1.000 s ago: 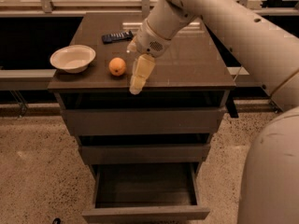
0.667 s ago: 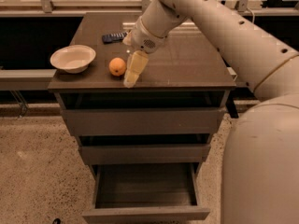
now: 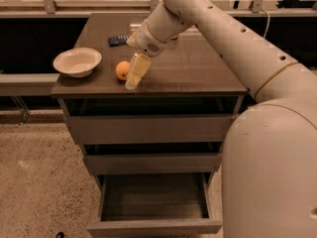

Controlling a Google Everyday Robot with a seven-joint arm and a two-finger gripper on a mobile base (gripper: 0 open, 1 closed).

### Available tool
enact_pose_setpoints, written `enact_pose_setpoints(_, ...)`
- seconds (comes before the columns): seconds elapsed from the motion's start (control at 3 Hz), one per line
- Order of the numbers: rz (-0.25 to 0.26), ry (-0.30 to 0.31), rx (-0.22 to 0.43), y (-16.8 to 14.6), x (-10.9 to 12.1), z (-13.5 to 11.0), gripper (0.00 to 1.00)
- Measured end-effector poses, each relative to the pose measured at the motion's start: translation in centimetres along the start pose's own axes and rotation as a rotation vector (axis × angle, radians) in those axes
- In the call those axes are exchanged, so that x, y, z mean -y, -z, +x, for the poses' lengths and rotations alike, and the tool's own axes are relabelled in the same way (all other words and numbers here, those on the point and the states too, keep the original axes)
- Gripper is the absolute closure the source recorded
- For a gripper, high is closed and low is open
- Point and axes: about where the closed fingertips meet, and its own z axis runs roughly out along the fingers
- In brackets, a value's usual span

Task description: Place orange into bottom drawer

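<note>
— When you looked, where was the pale yellowish tool (image 3: 134, 76)?
— Low over the dark brown wooden surface (image 3: 198, 68), near its front edge, hanging from the white arm (image 3: 223, 38), just to the camera's right of the small round orange (image 3: 122, 70). I couldn't tell whether it touched the fruit, nor whether it was open or closed.
— And the orange?
— It sat on the surface, between the tool and a shallow cream bowl (image 3: 77, 62). A small dark flat object (image 3: 119, 39) lay farther back.
— The drawers?
— The lowest dark grey-brown drawer (image 3: 153, 227) stood pulled out; the two wider drawers above were pushed in.
</note>
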Motion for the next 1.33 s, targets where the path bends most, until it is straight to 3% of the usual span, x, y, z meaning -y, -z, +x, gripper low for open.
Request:
enact_pose_setpoints(0.33,-0.010,-0.008,0.007,-0.4,-0.1,0.1,0.00)
enact_pose_setpoints(0.67,-0.005,-0.074,0.069,-1.5,-0.4,0.6,0.00)
enact_pose_setpoints(1.0,0.001,-0.076,0.075,-1.5,-0.3,0.5,0.00)
enact_pose_setpoints(1.33,-0.006,-0.075,0.075,-2.0,-0.4,0.5,0.25)
